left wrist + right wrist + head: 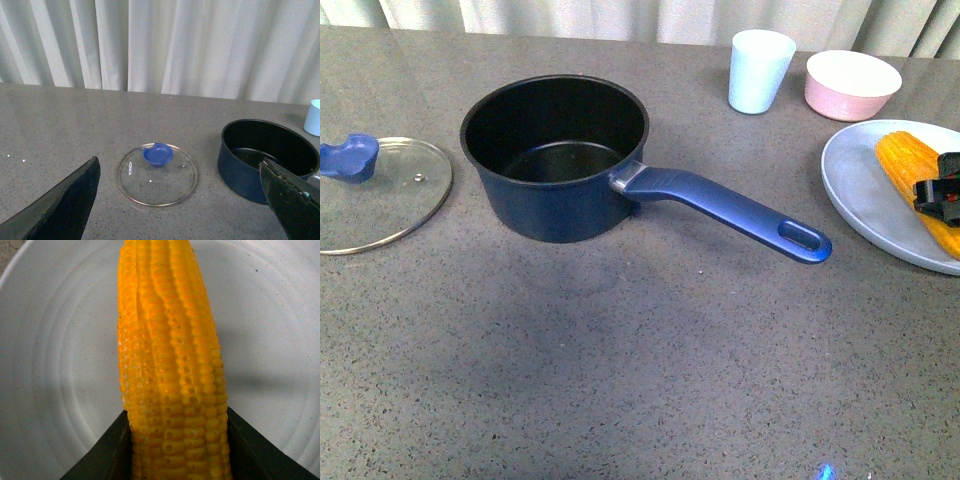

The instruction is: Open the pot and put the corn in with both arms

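Observation:
The dark blue pot [555,160] stands uncovered at centre-left, black inside, its long handle [730,205] pointing toward the right front. Its glass lid [375,195] with a blue knob [350,157] lies flat on the table to the pot's left. The yellow-orange corn [918,185] lies on a pale grey plate [868,195] at the right edge. My right gripper [942,195] is shut on the corn [172,370], one black finger [107,452] pressing each side. My left gripper [180,200] hangs open above the table near the lid [157,174] and the pot [267,157], holding nothing.
A light blue cup [760,70] and a pink bowl [852,84] stand at the back right, behind the plate. White curtains [165,45] hang behind the grey table [640,370].

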`<state>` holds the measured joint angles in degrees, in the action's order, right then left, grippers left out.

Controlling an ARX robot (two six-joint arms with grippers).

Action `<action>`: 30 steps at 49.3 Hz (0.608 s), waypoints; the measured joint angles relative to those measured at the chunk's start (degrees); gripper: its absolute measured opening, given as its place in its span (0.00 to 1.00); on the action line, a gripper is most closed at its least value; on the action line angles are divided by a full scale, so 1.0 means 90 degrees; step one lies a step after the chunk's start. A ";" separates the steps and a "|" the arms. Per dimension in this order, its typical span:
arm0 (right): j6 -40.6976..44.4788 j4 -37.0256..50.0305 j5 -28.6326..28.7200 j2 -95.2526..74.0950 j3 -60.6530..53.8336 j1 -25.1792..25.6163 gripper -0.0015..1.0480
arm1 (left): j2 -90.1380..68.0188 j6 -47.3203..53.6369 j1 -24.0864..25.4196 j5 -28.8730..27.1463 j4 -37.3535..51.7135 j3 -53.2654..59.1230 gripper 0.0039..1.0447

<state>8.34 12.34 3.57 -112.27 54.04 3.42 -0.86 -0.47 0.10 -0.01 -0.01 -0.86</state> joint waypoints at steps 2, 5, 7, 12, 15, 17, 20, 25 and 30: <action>0.0000 -0.0063 0.0075 0.0126 -0.0002 0.0002 0.36 | 0.0000 0.0002 -0.0002 0.0000 0.0000 0.0000 0.92; 0.0000 -0.0206 0.0245 0.0386 -0.0002 0.0007 0.31 | 0.0000 0.0002 0.0000 0.0000 0.0000 0.0000 0.92; -0.0002 -0.0359 0.0413 0.0619 -0.0002 0.0000 0.28 | 0.0000 0.0002 0.0000 0.0000 0.0000 0.0000 0.92; -0.0027 -0.0631 0.0641 0.1069 0.0046 -0.0063 0.25 | 0.0000 0.0002 -0.0002 0.0000 0.0000 0.0000 0.92; -0.0119 -0.0816 0.0767 0.1336 0.0185 -0.0182 0.23 | 0.0000 0.0002 -0.0002 0.0000 0.0000 0.0000 0.92; -0.0189 -0.0954 0.0879 0.1508 0.0374 -0.0376 0.22 | 0.0000 0.0002 0.0000 0.0000 0.0000 0.0000 0.92; -0.0357 -0.1127 0.1013 0.1610 0.0770 -0.0767 0.21 | 0.0000 0.0002 0.0000 0.0000 0.0000 0.0000 0.92; -0.0629 -0.1345 0.1192 0.1377 0.1496 -0.1603 0.20 | 0.0000 0.0000 0.0000 0.0000 0.0000 0.0000 0.92; -0.0639 -0.1457 0.1110 0.0889 0.2171 -0.2215 0.19 | 0.0000 0.0002 0.0000 0.0000 0.0000 0.0000 0.92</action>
<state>2.59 -0.78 13.56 -104.27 73.58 -16.51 -0.86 -0.45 0.10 -0.01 -0.01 -0.86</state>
